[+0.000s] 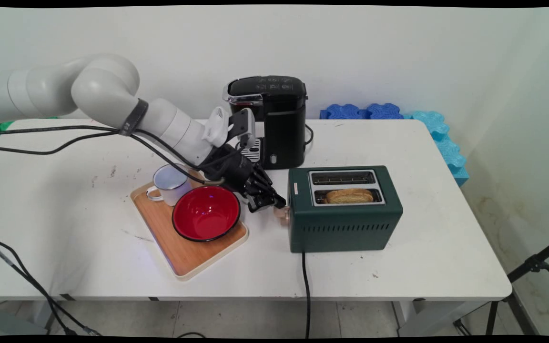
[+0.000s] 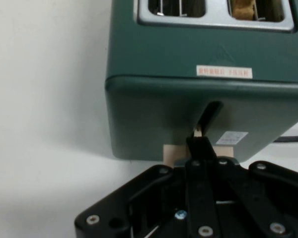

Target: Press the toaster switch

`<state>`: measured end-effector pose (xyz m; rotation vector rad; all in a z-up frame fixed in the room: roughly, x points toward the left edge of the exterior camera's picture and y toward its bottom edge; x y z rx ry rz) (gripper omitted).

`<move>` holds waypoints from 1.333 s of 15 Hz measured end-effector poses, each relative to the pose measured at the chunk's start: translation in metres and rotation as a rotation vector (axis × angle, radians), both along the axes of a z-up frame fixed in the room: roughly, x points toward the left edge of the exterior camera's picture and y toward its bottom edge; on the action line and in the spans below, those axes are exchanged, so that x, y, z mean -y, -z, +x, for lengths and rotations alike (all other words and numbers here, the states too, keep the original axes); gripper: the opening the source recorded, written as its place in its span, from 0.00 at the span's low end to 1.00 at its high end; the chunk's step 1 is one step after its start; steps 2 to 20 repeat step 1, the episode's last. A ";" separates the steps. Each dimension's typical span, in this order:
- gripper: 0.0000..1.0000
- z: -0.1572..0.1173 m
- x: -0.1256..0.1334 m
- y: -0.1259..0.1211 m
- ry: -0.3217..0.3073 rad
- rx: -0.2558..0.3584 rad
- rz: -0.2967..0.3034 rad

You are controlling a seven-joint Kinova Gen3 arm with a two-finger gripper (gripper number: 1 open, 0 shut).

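A dark green two-slot toaster [image 1: 346, 216] stands on the white table, with a slice of toast [image 1: 349, 195] in its near slot. My gripper [image 1: 274, 202] is at the toaster's left end, fingers shut together. The fingertips rest on top of the pale wooden lever knob [image 1: 282, 214]. In the hand view the shut gripper [image 2: 199, 142] sits in front of the lever slot of the toaster [image 2: 188, 109], and the wooden knob [image 2: 171, 152] shows just beneath it, low on the end wall.
Left of the gripper a wooden tray [image 1: 184, 257] holds a red bowl [image 1: 206, 213] and a white enamel mug [image 1: 169, 183]. A black coffee machine [image 1: 274, 119] stands behind. The toaster's cord [image 1: 305, 281] runs off the front edge. Blue foam pieces [image 1: 398, 112] line the far right.
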<state>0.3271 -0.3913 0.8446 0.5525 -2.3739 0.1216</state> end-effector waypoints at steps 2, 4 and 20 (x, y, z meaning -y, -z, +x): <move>0.00 0.001 -0.001 0.001 -0.002 0.001 0.002; 0.00 0.001 -0.001 0.001 -0.002 0.001 0.002; 0.00 0.001 -0.001 0.001 -0.002 0.001 0.002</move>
